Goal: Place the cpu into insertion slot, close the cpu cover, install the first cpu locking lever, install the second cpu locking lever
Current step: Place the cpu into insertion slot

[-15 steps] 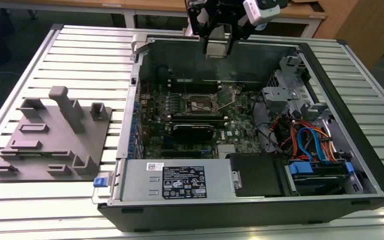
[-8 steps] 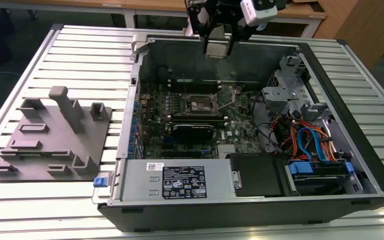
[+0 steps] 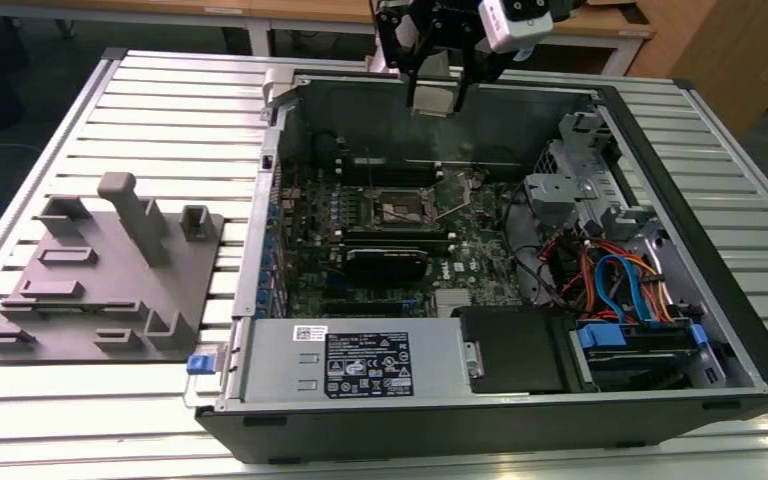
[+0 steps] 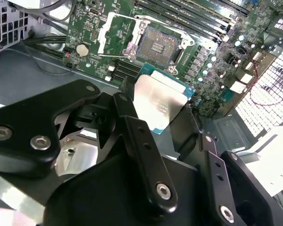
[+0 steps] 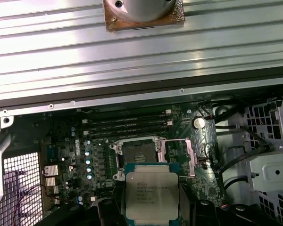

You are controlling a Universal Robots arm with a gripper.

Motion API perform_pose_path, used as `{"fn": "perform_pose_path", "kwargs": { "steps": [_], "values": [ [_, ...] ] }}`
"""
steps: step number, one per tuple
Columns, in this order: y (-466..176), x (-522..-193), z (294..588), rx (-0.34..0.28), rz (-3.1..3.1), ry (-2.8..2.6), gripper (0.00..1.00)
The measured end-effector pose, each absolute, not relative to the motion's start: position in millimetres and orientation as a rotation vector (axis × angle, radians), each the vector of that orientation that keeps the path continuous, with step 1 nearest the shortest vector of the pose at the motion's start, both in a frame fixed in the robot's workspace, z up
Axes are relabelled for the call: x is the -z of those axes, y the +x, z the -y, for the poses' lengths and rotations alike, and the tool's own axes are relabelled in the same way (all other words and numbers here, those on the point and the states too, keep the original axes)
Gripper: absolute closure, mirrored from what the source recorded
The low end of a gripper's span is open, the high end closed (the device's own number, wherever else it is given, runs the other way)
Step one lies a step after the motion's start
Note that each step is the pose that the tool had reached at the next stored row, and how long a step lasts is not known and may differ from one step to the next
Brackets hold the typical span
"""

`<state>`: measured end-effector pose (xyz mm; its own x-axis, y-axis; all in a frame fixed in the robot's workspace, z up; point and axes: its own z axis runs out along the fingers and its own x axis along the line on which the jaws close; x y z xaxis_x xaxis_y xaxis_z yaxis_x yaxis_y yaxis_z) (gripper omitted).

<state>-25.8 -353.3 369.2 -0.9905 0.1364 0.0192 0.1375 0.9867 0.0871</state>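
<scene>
cpu (image 4: 161, 101) partly behind pincer (image 4: 155, 113)

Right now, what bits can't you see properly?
First wrist view: the picture's edge cuts off one side of the cpu; the cpu hides part of the insertion slot.
Exterior view: the insertion slot is too small to show its contacts.
Both wrist views: the cpu's underside faces away.

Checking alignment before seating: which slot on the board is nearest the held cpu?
The square insertion slot, its cpu cover swung open beside it. The cpu in the gripper hangs just short of it; the long black memory slots lie beyond.
</scene>
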Motion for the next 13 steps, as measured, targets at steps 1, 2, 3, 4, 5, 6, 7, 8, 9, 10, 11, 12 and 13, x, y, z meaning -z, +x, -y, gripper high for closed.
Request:
{"fn": "perform_pose_path", "kwargs": {
  "steps": [1, 2, 3, 4, 5, 6, 7, 8, 9, 10, 11, 12, 13],
  "values": [
    [-25.8, -369.2, 353.3, 0.138, 3.118, -0.215, 0.46],
    [-25.8, -369.2, 353.3, 0.138, 3.118, -0.215, 0.46],
    [-25.8, -369.2, 353.3, 0.138, 3.118, -0.215, 0.46],
    [-25.8, -369.2, 353.3, 0.138, 3.118, -0.215, 0.46],
    [-25.8, -369.2, 353.3, 0.138, 3.118, -0.215, 0.46],
    [-25.8, -369.2, 353.3, 0.138, 3.118, -0.215, 0.46],
    [-25.8, -369.2, 353.3, 0.138, 3.118, -0.215, 0.46],
    [-25.8, -369.2, 353.3, 0.138, 3.118, -0.216, 0.46],
    [-25.8, -369.2, 353.3, 0.138, 3.118, -0.221, 0.46],
    [-25.8, -369.1, 353.3, 0.138, 3.117, -0.229, 0.46],
    [-25.8, -369.1, 353.3, 0.138, 3.117, -0.24, 0.46],
    [-25.8, -369.0, 353.3, 0.138, 3.116, -0.252, 0.46],
    [-25.8, -368.8, 353.3, 0.138, 3.115, -0.268, 0.46]
  ]
}}
